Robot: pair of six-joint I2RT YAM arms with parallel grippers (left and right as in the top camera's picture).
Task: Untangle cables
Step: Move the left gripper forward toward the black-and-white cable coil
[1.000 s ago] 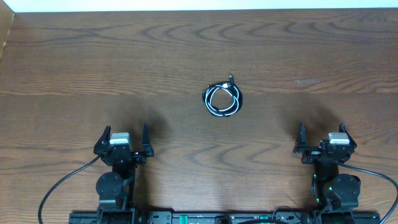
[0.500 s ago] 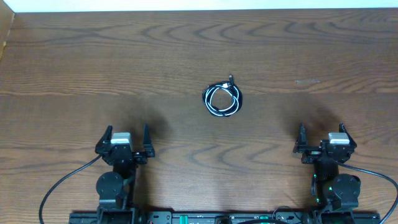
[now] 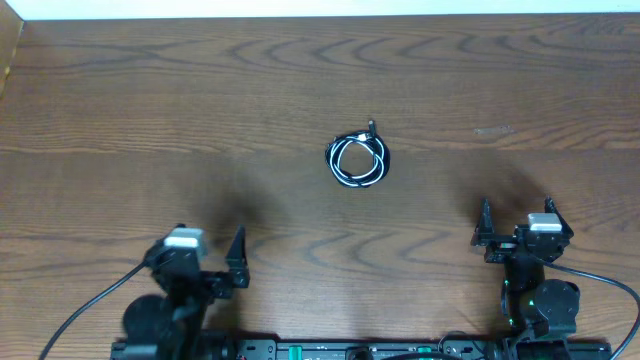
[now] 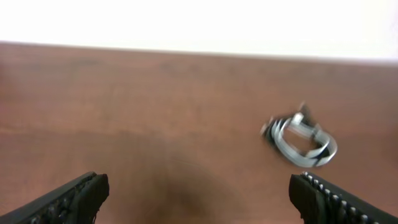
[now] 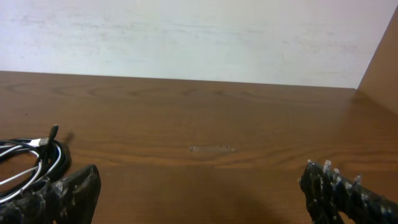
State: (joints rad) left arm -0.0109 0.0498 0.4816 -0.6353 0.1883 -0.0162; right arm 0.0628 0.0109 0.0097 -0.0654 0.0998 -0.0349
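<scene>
The cables, one black and one white, lie wound together in a small coil at the middle of the wooden table, a small plug sticking out at the coil's far side. In the left wrist view the cables show blurred, ahead and to the right. At the far left of the right wrist view the cables lie partly behind that gripper's left finger. My left gripper stands open near the front edge, well short of the coil. My right gripper is open at the front right. Both are empty.
The brown table runs back to a white wall. A raised wooden side panel stands at the right. A faint pale scuff marks the wood to the right of the coil. Black arm wires trail along the front edge.
My left gripper has shifted back toward the front edge and turned slightly; its view is blurred by motion. The right gripper and the coil have not moved.
</scene>
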